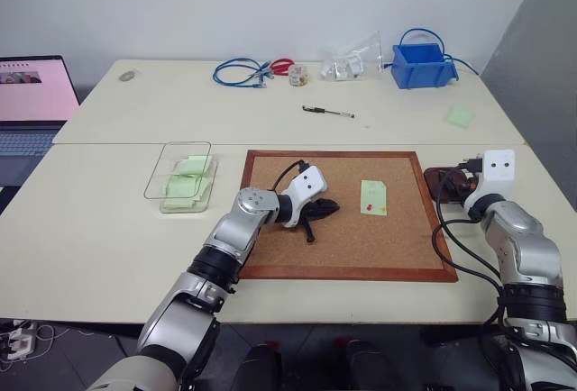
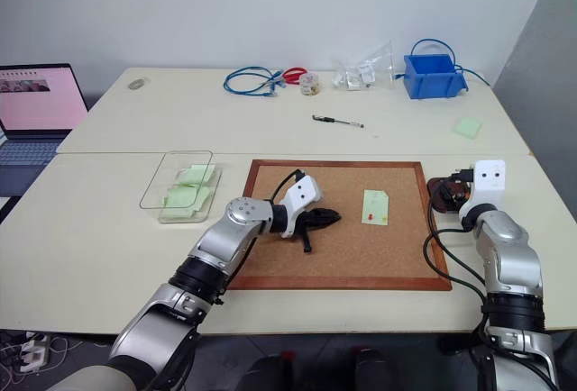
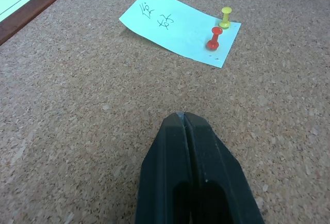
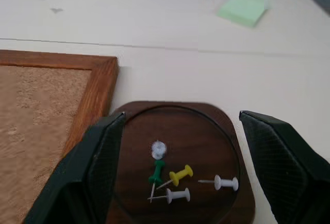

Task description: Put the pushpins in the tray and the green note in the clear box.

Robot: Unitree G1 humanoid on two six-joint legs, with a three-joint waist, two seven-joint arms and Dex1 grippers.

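Observation:
The green note lies on the cork board, held by a red pushpin and a yellow pushpin at one end. My left gripper is shut and empty, low over the cork a short way left of the note. The dark brown tray sits just off the board's right edge. It holds several loose pushpins, white, yellow and green. My right gripper stands open above the tray, nothing between its fingers. The clear box lies left of the board with pale green slips inside.
At the back of the table are a blue bin, a clear plastic bag, a blue cable and a pen. A green pad lies at the right. A laptop stands at far left.

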